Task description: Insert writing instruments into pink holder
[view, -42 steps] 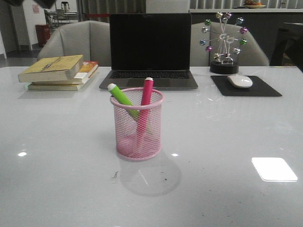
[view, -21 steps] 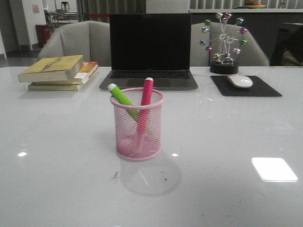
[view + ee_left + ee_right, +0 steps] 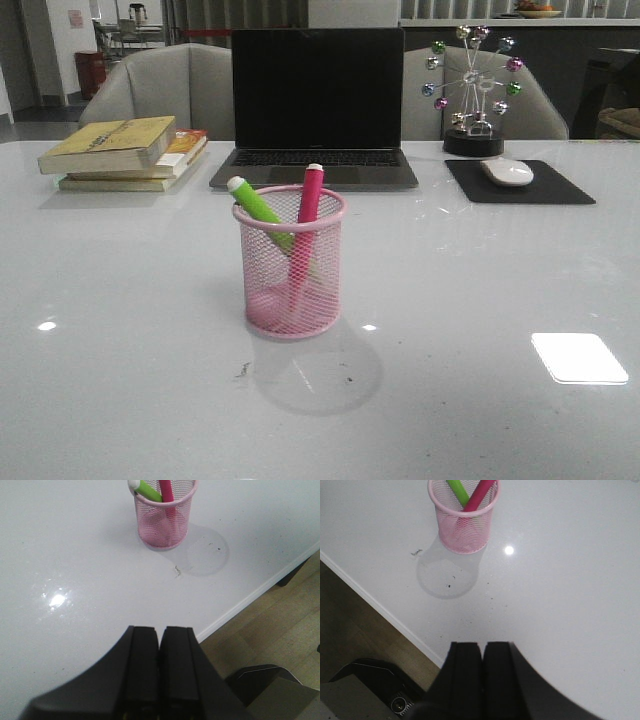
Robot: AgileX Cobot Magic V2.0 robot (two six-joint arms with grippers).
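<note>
Pink wire mesh forms the holder (image 3: 290, 265), which is seen standing upright on the white table (image 3: 120, 330), near the middle, toward the front edge. Both pens are already inside it. The green pen (image 3: 257, 206) is leaned toward 10 o'clock, its white tip past the rim; the pink pen (image 3: 309, 200) is tilted slightly toward 1 o'clock, its white cap well above the rim. The two shafts are crossed a little below the rim.

Left gripper (image 3: 159, 645): fingers pressed together, nothing held, kept back near the table edge, well apart from the holder. Right gripper (image 3: 482, 657): fingers likewise closed and empty, also well apart. Neither arm is visible in the front view.

Behind, at 12 o'clock, a laptop (image 3: 317, 105) is noted; books (image 3: 125, 150) at 10 o'clock; a mouse (image 3: 507, 172) on its pad at 2 o'clock.

Judgement: the task is taken as done, no pen being left on the table.

Handling, judged: pens are rated light, stiff, smooth plastic, likely slippery; a grip at mid-barrel is advised, across the shaft. The holder is rated light and easily tipped or slid on the glossy top; it is best taken by the rim, or left untouched.
</note>
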